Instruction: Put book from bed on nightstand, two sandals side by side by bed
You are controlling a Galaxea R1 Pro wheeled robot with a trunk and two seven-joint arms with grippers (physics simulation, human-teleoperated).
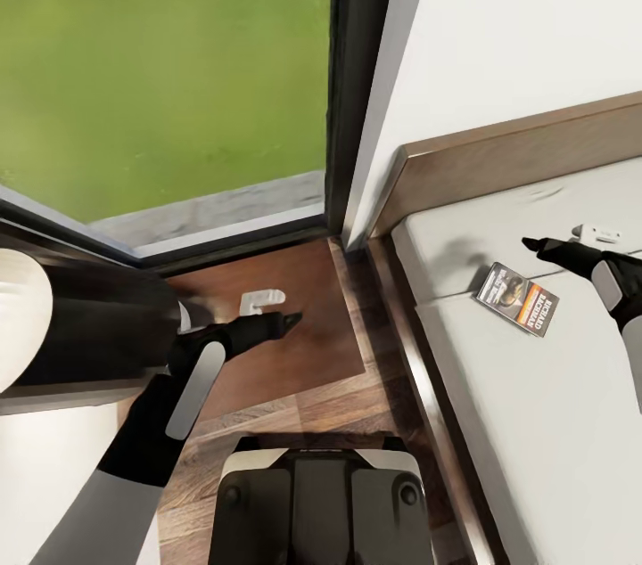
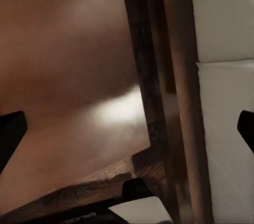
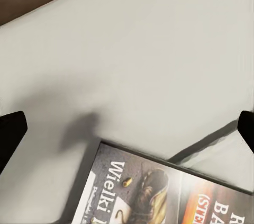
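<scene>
The book (image 1: pixel 516 298) lies flat on the pale mattress of the bed (image 1: pixel 535 440), near the headboard; its cover also shows in the right wrist view (image 3: pixel 159 195). My right gripper (image 1: pixel 535 243) hovers open just above and beyond the book (image 3: pixel 127 128). A small white part of that gripper shows against the mattress. Another such white part (image 1: pixel 261 299), of my left gripper, shows over the reddish-brown nightstand (image 1: pixel 294 360). My left gripper (image 1: pixel 291 317) hangs open over the nightstand top (image 2: pixel 63 75), holding nothing.
A tall dark-framed window (image 1: pixel 352 75) with green lawn behind it stands beyond the nightstand. The white wall (image 1: pixel 499 21) rises behind the wooden headboard (image 1: pixel 526 151). My base (image 1: pixel 316 503) stands on the plank floor between nightstand and bed frame (image 1: pixel 419 369).
</scene>
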